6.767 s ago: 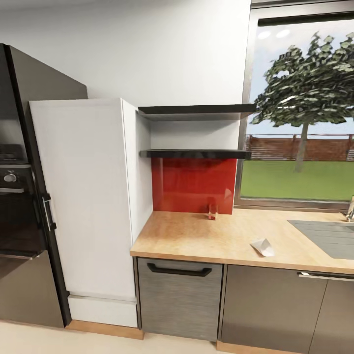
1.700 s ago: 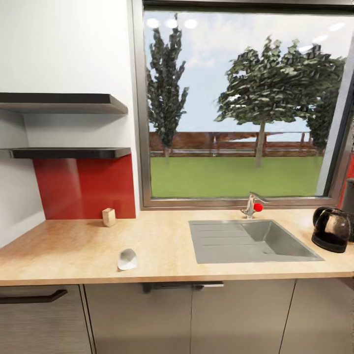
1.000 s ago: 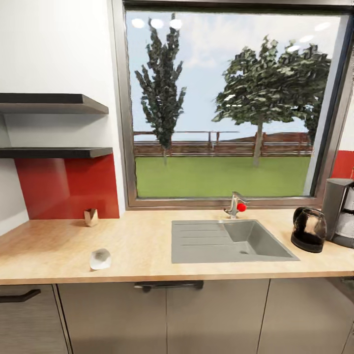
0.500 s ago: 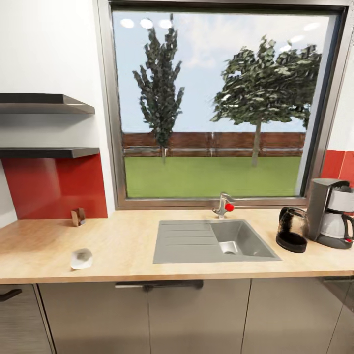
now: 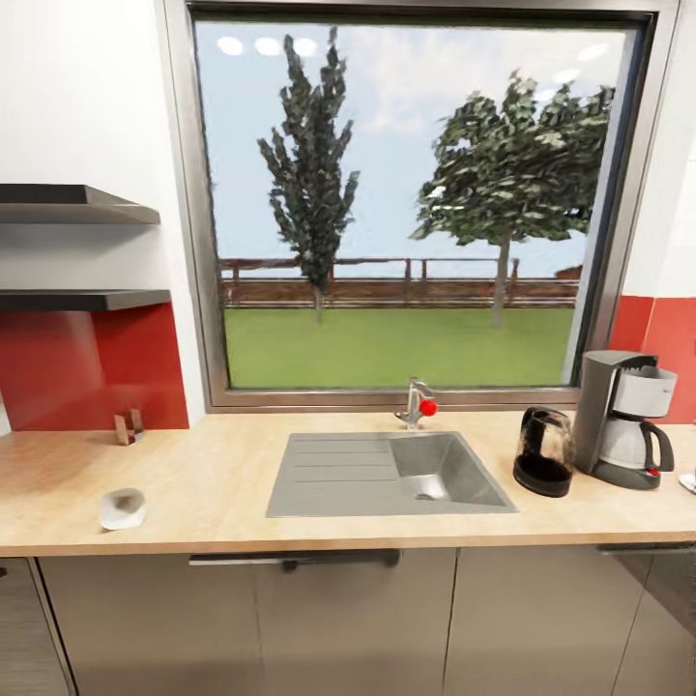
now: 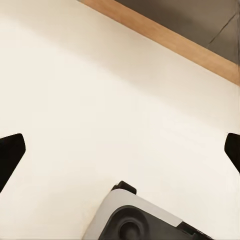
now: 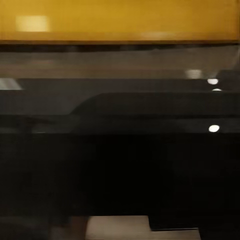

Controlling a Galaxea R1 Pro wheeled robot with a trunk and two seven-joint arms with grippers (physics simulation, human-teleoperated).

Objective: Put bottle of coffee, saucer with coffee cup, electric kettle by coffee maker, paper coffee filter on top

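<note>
Coffee maker (image 5: 623, 418) beside electric kettle (image 5: 541, 451), countertop's (image 5: 242, 483) right end.

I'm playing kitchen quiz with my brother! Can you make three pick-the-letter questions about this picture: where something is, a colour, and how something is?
1. Where is the electric kettle?
A. in the sink
B. between the sink and the coffee maker
C. on a shelf

2. What colour is the knob on the tap?
A. red
B. blue
C. green

3. How is the paper coffee filter?
A. on top of the coffee maker
B. lying on the kitchen countertop
C. in the sink

Answers: 1 B, it stands just beside the machine. 2 A, the knob shows red. 3 B, it lies near the countertop's front edge, far from the machine.
</note>
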